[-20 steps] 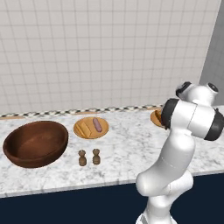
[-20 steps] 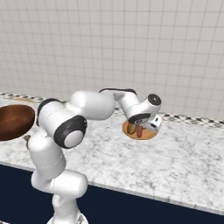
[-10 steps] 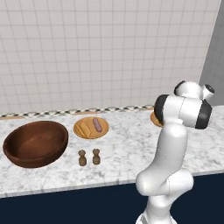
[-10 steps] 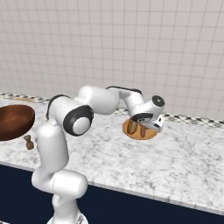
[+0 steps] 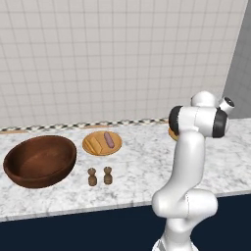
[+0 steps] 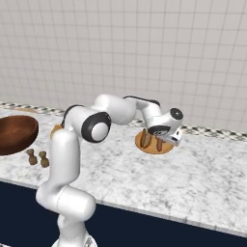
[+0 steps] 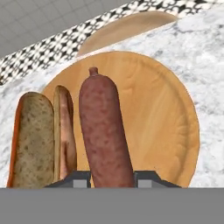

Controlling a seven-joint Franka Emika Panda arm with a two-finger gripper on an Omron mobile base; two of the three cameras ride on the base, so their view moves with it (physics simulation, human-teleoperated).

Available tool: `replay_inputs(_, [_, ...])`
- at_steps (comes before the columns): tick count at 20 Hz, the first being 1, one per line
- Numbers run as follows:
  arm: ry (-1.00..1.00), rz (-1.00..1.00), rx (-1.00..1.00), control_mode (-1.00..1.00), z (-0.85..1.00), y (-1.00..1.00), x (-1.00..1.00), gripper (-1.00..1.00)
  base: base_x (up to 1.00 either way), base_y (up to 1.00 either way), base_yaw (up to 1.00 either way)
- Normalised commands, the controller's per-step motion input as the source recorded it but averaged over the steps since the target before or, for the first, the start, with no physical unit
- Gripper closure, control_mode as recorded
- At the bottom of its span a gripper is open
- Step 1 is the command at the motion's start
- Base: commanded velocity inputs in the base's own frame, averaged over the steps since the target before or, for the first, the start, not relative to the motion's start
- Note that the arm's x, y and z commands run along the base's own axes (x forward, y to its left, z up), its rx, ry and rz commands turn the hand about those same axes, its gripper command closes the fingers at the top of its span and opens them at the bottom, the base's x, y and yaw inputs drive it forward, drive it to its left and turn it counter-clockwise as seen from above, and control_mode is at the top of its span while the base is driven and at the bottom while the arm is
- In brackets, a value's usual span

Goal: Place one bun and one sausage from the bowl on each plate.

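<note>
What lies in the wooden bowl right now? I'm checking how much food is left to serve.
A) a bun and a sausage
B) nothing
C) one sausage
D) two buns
B: in the left base view the bowl shows only its bare dark inside, with no bun or sausage in it.

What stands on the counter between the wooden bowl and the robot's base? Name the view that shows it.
Two small brown shakers stand side by side on the marble counter, between the bowl and the base, clearest in the left base view.

Matt wooden plate (image 7: 166, 127); smooth, faintly glossy sausage (image 7: 105, 131); rough-crusted bun (image 7: 33, 140); counter (image 6: 202, 173) seemingly polished marble.
</note>
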Motion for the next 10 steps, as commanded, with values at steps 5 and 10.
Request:
replay_inputs(5, [0.0,0.0,0.0,-1.0,-0.2,-0.06,0.39,1.0,0.0,0.0,0.0])
replay_inputs(10, [0.0,0.0,-0.01,-1.0,-0.39,0.0,0.22,-1.0,0.0,0.0,0.0])
